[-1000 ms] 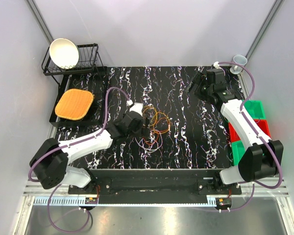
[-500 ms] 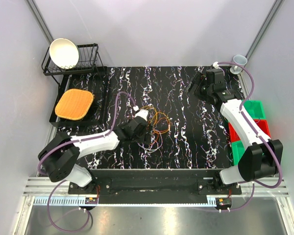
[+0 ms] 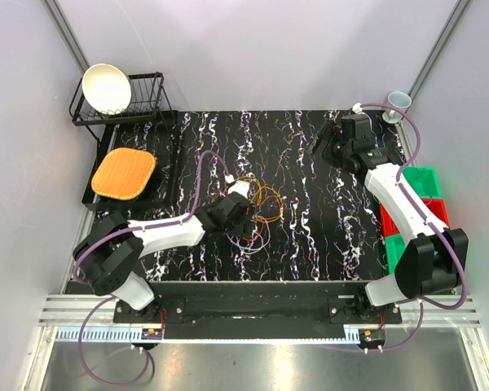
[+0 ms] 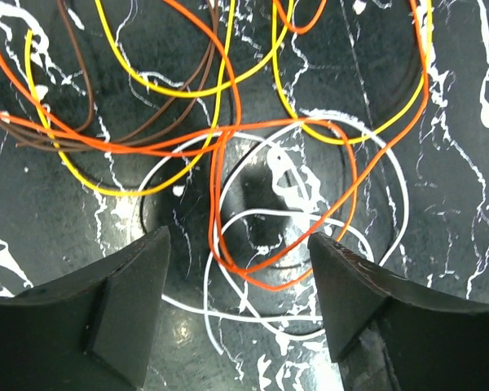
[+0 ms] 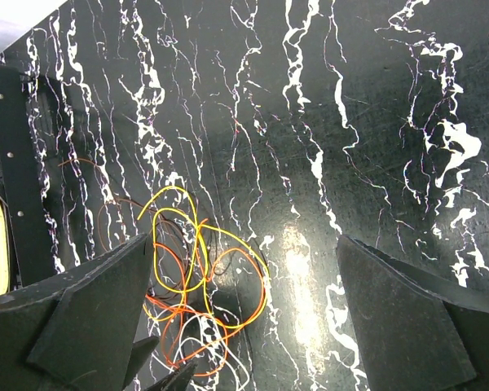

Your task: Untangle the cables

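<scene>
My left hand (image 4: 238, 244) gapes empty over thin orange, yellow, brown and white cables (image 4: 216, 140): all one tangle, nothing separated.

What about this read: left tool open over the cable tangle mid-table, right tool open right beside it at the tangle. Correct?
Not the last part. The right tool is open, but it sits near the far right corner of the table, well apart from the cable tangle; the top external view shows this. The left tool is open over the tangle, as you said.
</scene>
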{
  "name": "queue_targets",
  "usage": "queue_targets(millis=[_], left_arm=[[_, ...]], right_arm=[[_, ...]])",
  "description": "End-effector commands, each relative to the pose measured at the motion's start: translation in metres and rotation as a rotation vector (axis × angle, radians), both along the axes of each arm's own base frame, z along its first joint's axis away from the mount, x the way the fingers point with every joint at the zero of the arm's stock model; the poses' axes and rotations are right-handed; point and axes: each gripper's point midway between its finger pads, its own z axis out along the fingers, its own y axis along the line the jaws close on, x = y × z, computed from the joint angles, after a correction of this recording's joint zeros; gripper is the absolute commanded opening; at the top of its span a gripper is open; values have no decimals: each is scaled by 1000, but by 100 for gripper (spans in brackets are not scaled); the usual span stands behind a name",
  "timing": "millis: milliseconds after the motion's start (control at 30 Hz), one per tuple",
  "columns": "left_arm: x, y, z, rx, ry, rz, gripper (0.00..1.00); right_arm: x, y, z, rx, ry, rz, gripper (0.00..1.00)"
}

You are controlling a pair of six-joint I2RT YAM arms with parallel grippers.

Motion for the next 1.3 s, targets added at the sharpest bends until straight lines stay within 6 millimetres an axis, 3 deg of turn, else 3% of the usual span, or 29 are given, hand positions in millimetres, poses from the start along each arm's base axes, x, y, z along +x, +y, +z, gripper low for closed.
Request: queue_targets(millis=[0,100,200,233,300,400,533,600,700,800,833,867,900,933,1000,1033,1100,1267], left_arm=[[20,-15,18,-41,-67,24,69],[22,-17,15,-34,-64,27,62],[23,-18,13,-24,-62,22,30],[27,-19,16,-22,-67,26,0],[26,-16,24,6,-70,21,0],[28,-12,67,-8,-119,15,0],[31,-4,158,-62,-229,-9,0],[26,7,195,-94,-271,-41,0],[24,20,268,-173,-385,-60,0],[15,31,311,-213,-461,-95,0],[12,33,317,-219,-476,-104,0],[10,37,324,-222,-498,-113,0],[8,38,321,-218,-496,-121,0],[8,39,318,-216,-494,-124,0],[4,35,301,-211,-459,-161,0],[1,34,303,-233,-470,-177,0],[-8,25,290,-261,-441,-240,0],[-29,9,293,-334,-417,-385,0]], right_arm=[[10,7,16,6,-57,26,100],[11,8,13,6,-51,27,100],[12,9,15,4,-56,29,100],[12,9,14,5,-54,28,100],[12,9,15,5,-56,28,100],[13,9,19,4,-65,30,99],[6,31,41,56,-131,177,100],[2,44,62,86,-210,271,100],[-17,73,94,187,-308,453,100],[-43,93,126,289,-413,613,100],[-58,101,129,330,-425,691,100],[-66,104,153,355,-514,729,100],[-77,109,151,385,-515,783,100],[-83,112,163,396,-573,822,100],[-100,116,168,438,-585,892,99],[-107,119,174,448,-612,925,100],[-117,125,172,466,-606,990,100],[-155,151,175,462,-641,1174,100]])
